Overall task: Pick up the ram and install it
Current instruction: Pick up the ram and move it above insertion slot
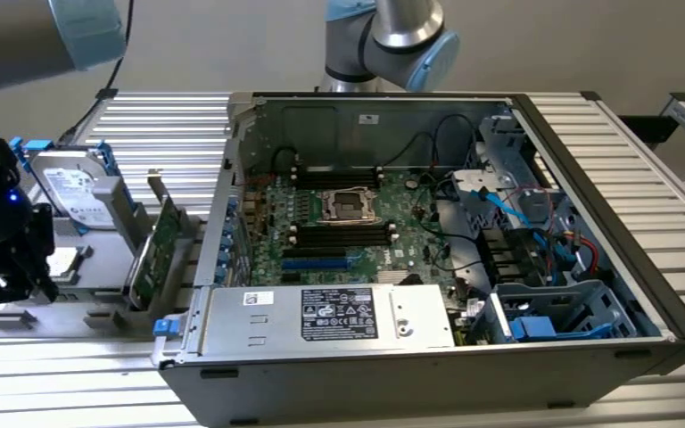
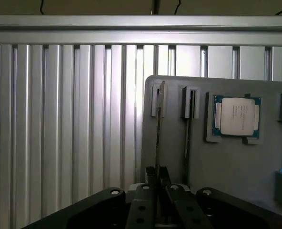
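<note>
In the wrist view the ram (image 2: 158,129) is held on edge as a thin dark stick above its slot in the grey holder tray (image 2: 226,167). My gripper (image 2: 157,177) is at its near end, and its two dark fingers (image 2: 149,183) are drawn together on the stick's edge. In the exterior view the gripper (image 1: 4,272) hangs low at the far left over the tray (image 1: 45,312), beside the open computer case (image 1: 438,267). Black memory slots (image 1: 342,234) lie on the motherboard next to the processor socket (image 1: 351,203).
A second thin stick (image 2: 188,126) stands in the neighbouring slot and a processor chip (image 2: 237,116) lies in a pocket of the tray. A silver hard drive with blue rails (image 1: 75,192) and a large green card (image 1: 158,250) stand on the tray. A ribbed metal table (image 1: 152,125) surrounds everything.
</note>
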Controlling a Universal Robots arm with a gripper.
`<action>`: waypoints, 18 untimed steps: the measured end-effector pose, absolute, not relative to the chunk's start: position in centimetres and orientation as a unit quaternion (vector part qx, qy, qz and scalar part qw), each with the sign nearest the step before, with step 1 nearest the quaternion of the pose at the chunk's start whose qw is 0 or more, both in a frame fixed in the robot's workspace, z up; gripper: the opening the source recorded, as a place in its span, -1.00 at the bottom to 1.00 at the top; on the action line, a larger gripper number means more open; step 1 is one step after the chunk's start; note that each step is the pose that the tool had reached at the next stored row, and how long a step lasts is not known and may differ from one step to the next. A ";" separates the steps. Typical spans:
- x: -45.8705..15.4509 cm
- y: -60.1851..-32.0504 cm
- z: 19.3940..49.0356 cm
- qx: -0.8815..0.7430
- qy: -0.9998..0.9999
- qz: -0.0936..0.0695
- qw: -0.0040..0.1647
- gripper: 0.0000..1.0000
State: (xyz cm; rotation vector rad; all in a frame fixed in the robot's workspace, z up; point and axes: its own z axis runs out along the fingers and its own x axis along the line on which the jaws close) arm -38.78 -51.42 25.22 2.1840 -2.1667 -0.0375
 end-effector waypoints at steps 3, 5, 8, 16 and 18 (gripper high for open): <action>-38.8 -51.4 26.4 0.713 -0.700 -0.012 0.033 -0.70; -38.6 -51.4 27.1 0.715 -0.698 -0.012 0.033 -0.70; -38.3 -51.4 28.3 0.718 -0.696 -0.012 0.033 -0.70; -36.1 -51.4 30.9 0.720 -0.693 -0.013 0.035 -0.70; -35.5 -51.4 31.5 0.721 -0.692 -0.014 0.035 -0.70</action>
